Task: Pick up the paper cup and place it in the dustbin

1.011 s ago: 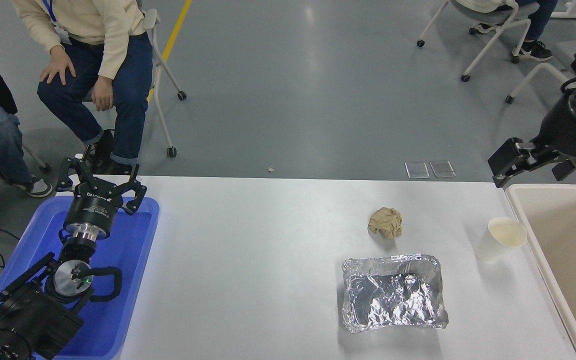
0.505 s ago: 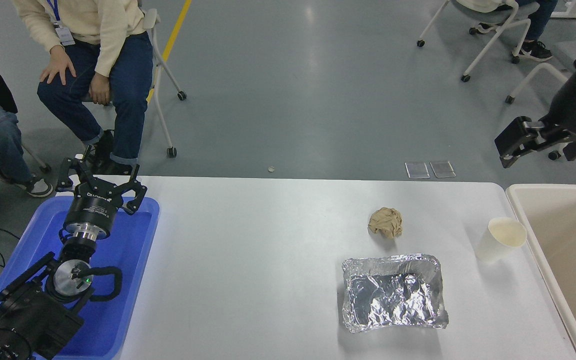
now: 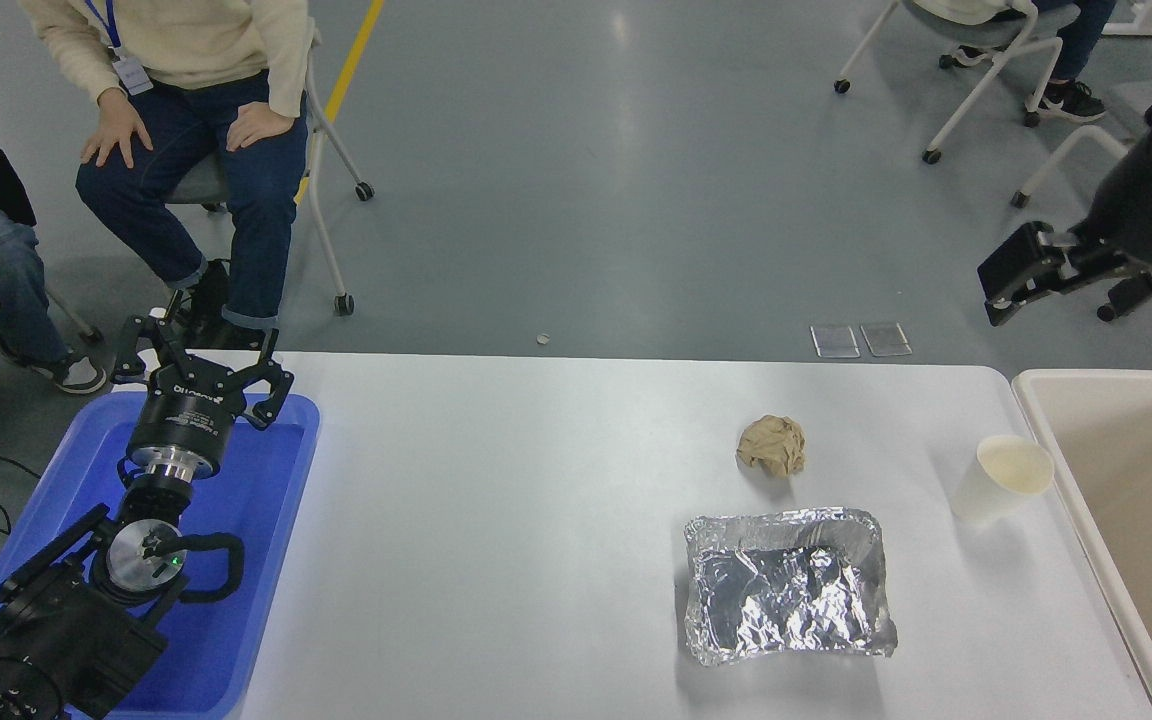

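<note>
The white paper cup (image 3: 1000, 479) stands upright on the white table (image 3: 536, 520) at its right end, just left of the dustbin. The cream-beige dustbin (image 3: 1136, 480) is at the right edge, partly cut off by the picture. My right gripper (image 3: 1066, 285) hangs open and empty in the air beyond the table's far right corner, well above and behind the cup. My left gripper (image 3: 198, 352) is open and parked at the lower left over the blue tray.
A crumpled tan paper ball (image 3: 771, 445) lies left of the cup. A crinkled silver foil tray (image 3: 786, 598) sits in front of it. A blue plastic tray (image 3: 266, 470) is under the left arm. People sit on chairs at the far left (image 3: 186, 110).
My right gripper has risen away from the bin's far rim and then shifted slightly left. The seated person has moved a hand onto the thigh. The cup has not moved.
</note>
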You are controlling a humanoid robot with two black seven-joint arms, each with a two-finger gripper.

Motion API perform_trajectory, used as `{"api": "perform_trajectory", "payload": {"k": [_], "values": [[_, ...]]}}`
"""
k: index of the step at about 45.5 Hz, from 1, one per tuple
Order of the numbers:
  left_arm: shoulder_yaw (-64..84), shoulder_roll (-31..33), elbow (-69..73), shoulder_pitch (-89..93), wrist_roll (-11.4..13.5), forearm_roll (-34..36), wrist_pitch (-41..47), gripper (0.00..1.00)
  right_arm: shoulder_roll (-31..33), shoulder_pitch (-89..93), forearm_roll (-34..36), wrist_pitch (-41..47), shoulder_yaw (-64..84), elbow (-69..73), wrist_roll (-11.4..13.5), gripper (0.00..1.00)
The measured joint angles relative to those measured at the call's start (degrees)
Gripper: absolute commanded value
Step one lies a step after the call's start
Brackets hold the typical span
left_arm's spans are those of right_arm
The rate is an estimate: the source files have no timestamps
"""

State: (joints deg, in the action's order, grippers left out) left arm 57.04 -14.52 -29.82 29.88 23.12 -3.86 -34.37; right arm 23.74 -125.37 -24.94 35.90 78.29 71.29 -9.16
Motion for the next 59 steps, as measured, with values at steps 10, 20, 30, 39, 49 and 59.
{"api": "perform_trajectory", "payload": {"k": [10,20,30,39,49,59], "values": [[0.0,0.0,-0.01,-0.01,0.0,0.0,-0.01,1.0,0.96,8.54,0.53,-11.06,-0.49,-0.99,0.02,1.0],[0.0,0.01,0.02,0.0,0.0,-0.01,-0.11,1.0,1.36,16.49,0.92,-15.97,-1.38,-3.42,0.09,1.0],[0.0,-0.02,0.03,0.0,0.0,0.0,-0.13,1.0,1.77,24.78,1.02,-17.94,-3.1,-9.14,0.13,1.0],[0.0,-0.02,0.03,0.0,0.01,-0.01,-0.15,1.0,2.66,30.89,1.5,-18.94,-4.57,-13.15,0.16,1.0],[-0.03,0.0,0.03,0.0,0.01,0.0,-0.15,1.0,4.06,37.45,3.11,-21.97,-6.51,-17.66,0.19,1.0],[-0.05,0.02,0.03,0.0,0.0,0.0,-0.09,1.0,4.56,43.91,3.77,-24.27,-9.76,-22.4,0.23,1.0]]}}
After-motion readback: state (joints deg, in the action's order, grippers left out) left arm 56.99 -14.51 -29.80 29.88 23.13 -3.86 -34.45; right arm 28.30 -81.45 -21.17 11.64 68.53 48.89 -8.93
